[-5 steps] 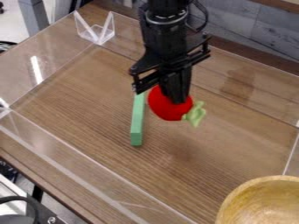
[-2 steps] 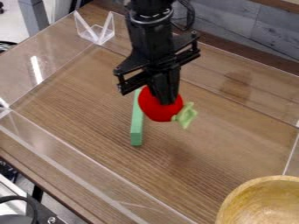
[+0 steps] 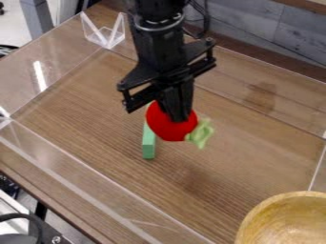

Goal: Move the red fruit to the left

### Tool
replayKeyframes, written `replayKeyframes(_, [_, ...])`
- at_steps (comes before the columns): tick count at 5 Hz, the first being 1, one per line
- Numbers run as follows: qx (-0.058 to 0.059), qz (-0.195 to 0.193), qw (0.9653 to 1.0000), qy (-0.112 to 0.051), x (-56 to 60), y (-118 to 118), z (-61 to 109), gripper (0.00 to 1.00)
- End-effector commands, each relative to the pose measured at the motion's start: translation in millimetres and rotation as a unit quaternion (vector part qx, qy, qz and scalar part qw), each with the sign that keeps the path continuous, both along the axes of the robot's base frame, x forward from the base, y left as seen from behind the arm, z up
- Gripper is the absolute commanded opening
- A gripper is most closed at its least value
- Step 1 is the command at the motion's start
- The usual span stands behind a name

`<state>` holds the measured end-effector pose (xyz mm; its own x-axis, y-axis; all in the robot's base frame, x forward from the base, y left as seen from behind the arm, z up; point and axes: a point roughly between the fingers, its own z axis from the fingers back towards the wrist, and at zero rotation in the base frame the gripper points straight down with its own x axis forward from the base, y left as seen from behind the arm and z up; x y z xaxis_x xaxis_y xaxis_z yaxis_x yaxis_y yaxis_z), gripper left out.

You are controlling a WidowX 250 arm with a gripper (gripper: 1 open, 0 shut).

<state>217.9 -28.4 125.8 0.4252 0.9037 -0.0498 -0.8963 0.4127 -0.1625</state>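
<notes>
We judge this to be the carry step. The end effector is clamped shut on the red fruit, holding it over the green bar's upper end. Next we need to move it leftward from the bar, then lower it to the desk and release.

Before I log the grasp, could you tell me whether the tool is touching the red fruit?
Touching. The camera view shows the tool closed around the red fruit, its dark finger lying across the fruit's top.

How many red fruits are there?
1. The red fruit is held in the pincer, up off the wooden table, beside the green bar. No others show, though the arm may hide something.
</notes>
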Motion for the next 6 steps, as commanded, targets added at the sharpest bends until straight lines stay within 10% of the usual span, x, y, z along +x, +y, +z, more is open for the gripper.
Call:
replayKeyframes(1, [0.001, -0.001, 0.9999, -0.014, 2.9, -6.9, 0.3, 0.0])
replayKeyframes(5, [0.002, -0.038, 0.999, -0.024, 12.2, -15.2, 8.9, 0.0])
replayKeyframes(6, [0.008, -0.031, 0.999, -0.032, 10.3, 14.7, 23.0, 0.0])
